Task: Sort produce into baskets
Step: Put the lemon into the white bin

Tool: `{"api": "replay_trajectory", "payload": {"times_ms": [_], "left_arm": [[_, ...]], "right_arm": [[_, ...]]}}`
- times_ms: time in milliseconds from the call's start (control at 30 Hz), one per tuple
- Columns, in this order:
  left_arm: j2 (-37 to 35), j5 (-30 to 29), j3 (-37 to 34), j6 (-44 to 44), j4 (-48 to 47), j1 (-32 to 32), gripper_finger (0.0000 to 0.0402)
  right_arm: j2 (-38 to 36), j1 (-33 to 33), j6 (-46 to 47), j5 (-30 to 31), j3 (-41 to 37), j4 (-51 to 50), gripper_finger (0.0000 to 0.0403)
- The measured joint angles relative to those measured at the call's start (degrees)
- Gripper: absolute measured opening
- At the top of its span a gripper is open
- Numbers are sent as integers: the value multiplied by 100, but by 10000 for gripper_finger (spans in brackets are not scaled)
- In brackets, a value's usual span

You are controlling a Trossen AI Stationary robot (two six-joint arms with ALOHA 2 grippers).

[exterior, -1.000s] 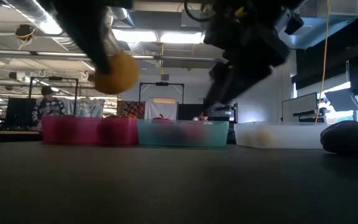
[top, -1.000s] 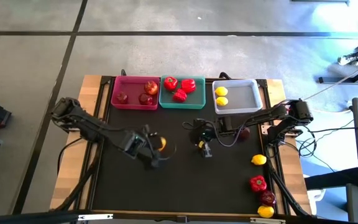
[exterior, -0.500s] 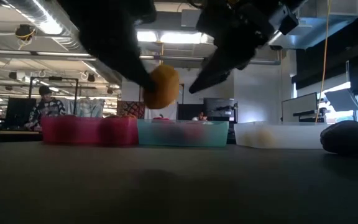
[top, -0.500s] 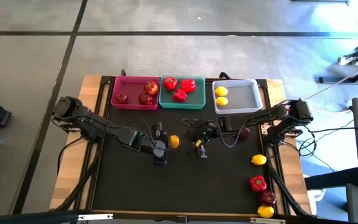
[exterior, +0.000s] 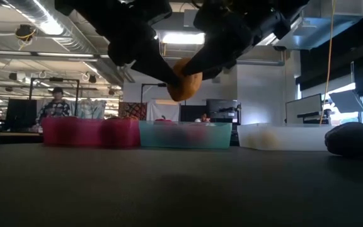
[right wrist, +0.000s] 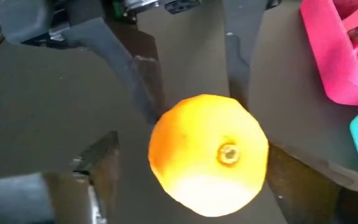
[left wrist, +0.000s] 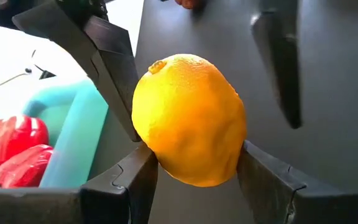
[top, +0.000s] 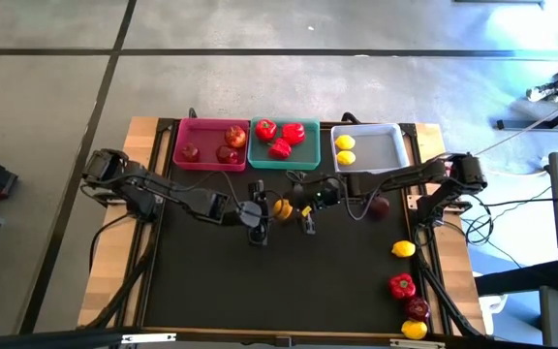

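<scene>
A yellow-orange lemon hangs above the middle of the black table with my left gripper shut on it. My right gripper comes from the table's right and stands open, one finger on each side of the same lemon. The pink basket holds apples, the teal basket holds red peppers, and the white basket holds two lemons. My left gripper pinches the lemon's two opposite sides between its two fingers. The fingers come from the table's left, slanting down. The lemon is lifted clear of the table. My right gripper's fingers stand close beside the lemon; whether they touch it I cannot tell.
A dark apple lies on the table under the right arm. Near the right edge lie a lemon, a red pepper, an apple and another lemon. The near left of the table is bare.
My left gripper has carried the lemon toward the table's right and a little toward the far edge, rolling its wrist, until the lemon sits at my right gripper. My right gripper has tipped and moved toward the lemon, so its fingers now stand around it.
</scene>
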Motion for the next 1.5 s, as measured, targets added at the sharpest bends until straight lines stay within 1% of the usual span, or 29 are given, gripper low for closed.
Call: {"api": "replay_trajectory", "payload": {"times_ms": [300, 367, 433, 600, 767, 900, 1000, 1100, 1200, 1500], "left_arm": [[-1, 79, 0, 128, 11, 49, 193], [0, 173, 0, 57, 63, 70, 197], [10, 194, -5, -58, 147, 82, 208], [10, 345, -7, -198, 193, 93, 244], [-101, 345, 8, -331, 16, 23, 256], [-239, 372, 22, -1019, -333, 18, 257], [-247, 381, 20, -1136, -412, 23, 257], [-217, 386, 20, -1161, -388, 22, 257], [-185, 399, 11, -1217, -389, 27, 257], [-138, 405, 11, -1390, -366, 18, 257]], "right_arm": [[0, -169, -34, -171, 0, -6, 157], [0, -171, -33, -178, 0, -52, 132], [-6, -169, -56, -155, 0, -100, 118], [-11, -163, -128, -147, 9, -143, 117], [-124, -156, -139, 47, 18, -386, 118], [-508, -191, -140, 493, 25, -748, 118], [-792, -324, -139, 857, 22, -1310, 118], [-1067, -596, -137, 1186, 22, -1883, 118], [-1236, -1000, -142, 1355, 22, -2421, 118], [-1453, -2377, -143, 1415, 20, -3591, 120]]}}
